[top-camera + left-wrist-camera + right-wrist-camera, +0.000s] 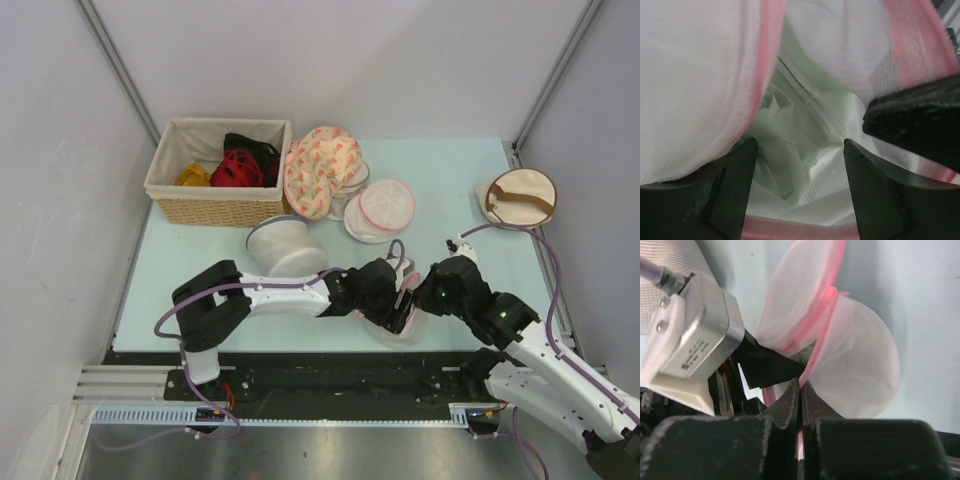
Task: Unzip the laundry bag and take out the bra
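Well to the right of the wicker basket (215,205) and nearer the arms, the laundry bag (855,355) is held up between the two pincers, its white mesh puffed into two rounded lobes. The right pincer (801,387) is pressed together on the pink zipper band (825,325) at the raised edge of the bag's mouth. The left pincer (800,150) reaches in from the basket side with its fingers (730,190) spread apart inside the bag's gaping mouth. It grips nothing, with mesh and pink trim on either side and the pale green, crumpled bra between the tips. A dark finger of the right pincer shows at the right of the left wrist view, just beside the left one.

Inside the basket lies a bright red heap between a yellow cloth (193,176) on its left and a black garment (255,148) on its right. Touching the basket's right wall is a peach floral bag (322,170). Beyond that, farther from the basket, lie more pink-trimmed mesh pouches (380,208). A white mesh cylinder (287,247) sits just in front of the basket's right corner. All of these rest on the pale green desk (450,170), and a beige round bag (520,195) lies at the side farthest from the basket.
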Robot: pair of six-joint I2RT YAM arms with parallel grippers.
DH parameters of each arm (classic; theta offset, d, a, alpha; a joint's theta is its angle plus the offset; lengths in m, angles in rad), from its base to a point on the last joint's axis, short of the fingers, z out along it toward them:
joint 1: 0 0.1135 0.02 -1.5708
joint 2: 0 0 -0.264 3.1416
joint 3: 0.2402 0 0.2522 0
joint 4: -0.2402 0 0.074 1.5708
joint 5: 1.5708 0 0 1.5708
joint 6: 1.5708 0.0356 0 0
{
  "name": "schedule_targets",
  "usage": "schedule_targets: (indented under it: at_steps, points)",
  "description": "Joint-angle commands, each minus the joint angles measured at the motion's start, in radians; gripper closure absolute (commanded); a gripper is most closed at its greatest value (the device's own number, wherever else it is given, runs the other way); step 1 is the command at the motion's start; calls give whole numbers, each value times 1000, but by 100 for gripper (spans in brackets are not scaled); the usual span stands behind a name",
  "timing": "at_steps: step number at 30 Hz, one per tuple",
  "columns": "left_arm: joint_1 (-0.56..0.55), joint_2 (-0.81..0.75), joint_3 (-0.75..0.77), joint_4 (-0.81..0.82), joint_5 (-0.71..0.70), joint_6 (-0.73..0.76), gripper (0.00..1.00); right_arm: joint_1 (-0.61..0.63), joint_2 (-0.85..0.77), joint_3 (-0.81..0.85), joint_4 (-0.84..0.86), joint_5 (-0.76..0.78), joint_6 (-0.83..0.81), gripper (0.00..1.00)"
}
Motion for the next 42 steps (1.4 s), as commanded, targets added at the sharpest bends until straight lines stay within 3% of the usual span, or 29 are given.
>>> schedule_targets:
  at_steps: [1, 8, 11, 13, 14, 15, 24, 31, 42]
  points:
    - [-31, 35, 35, -36, -64, 25, 25, 5, -11, 5, 20, 19, 23, 100]
    - [-55, 101, 62, -121, -227, 88, 30, 3, -36, 5, 26, 26, 27, 100]
    - [-57, 119, 64, -126, -241, 99, 39, 2, -28, 15, 35, 23, 23, 100]
    - [-57, 118, 82, -153, -250, 111, 73, 5, -19, 21, 33, 23, 30, 100]
    - [-54, 95, 85, -158, -251, 117, 83, 5, -19, 24, 33, 21, 31, 100]
    - [-55, 77, 91, -161, -245, 120, 100, 5, -21, 24, 35, 19, 31, 100]
    - [-11, -266, 79, -160, -28, 219, 100, 3, -36, 25, 18, 46, 36, 100]
    - [167, -547, -70, 97, 253, 88, 100, 5, -22, 25, 21, 44, 34, 100]
    - [302, -684, -99, 222, 368, -13, 100, 13, -38, 27, 18, 49, 48, 100]
